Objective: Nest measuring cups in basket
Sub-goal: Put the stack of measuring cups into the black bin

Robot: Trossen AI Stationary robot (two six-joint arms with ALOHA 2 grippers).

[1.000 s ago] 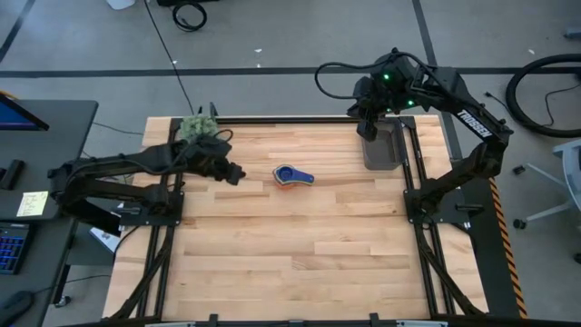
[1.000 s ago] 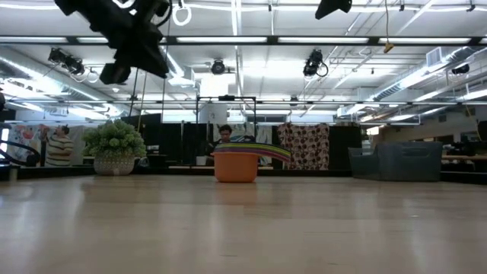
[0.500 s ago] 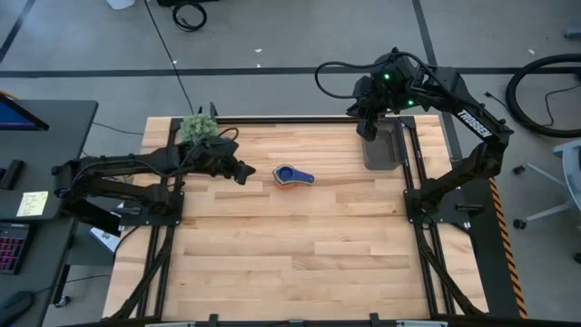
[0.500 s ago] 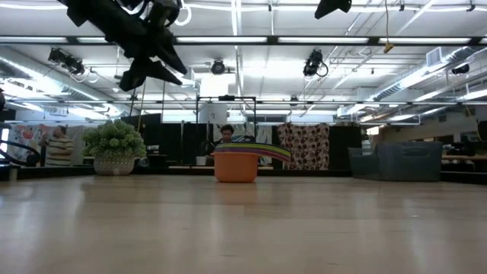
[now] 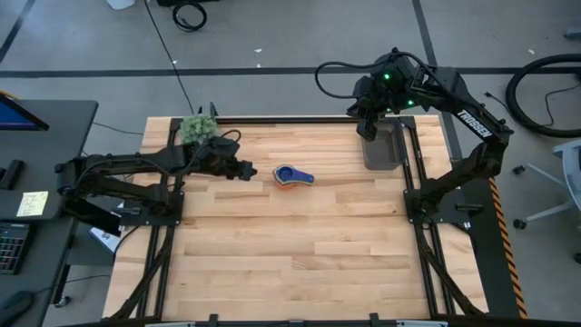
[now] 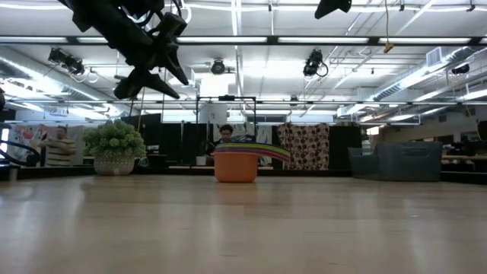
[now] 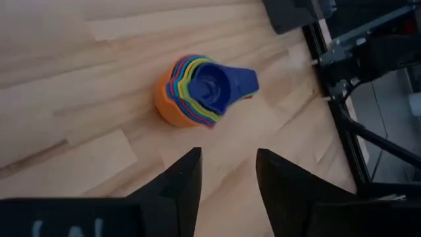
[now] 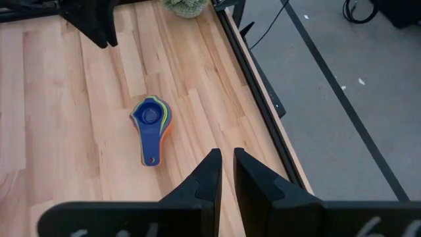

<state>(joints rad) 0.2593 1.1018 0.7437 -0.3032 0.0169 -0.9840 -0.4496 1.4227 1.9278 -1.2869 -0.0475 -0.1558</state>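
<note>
- My left hand hangs above the counter, just beside the cups on their left, touching nothing.
- Its fingers stand well apart, with only bare wood between them in my left wrist view.
- The cups sit nested in one stack on the wood, near the middle of the counter toward the far edge: orange on the outside, a dark blue one on top, the coloured rims of the others showing between.
- Their handles lie stacked together, pointing toward my right side.
- From the low view the stack stands upright on the counter, the handles fanned out at its rim.
- The basket lies at the far right corner of the counter, well apart from the cups; no cups lie in it that I can see.
- My right hand waits above the basket's far end, its fingers nearly together and holding nothing.
- A fuzzy green plant stands at the far left corner.
</note>
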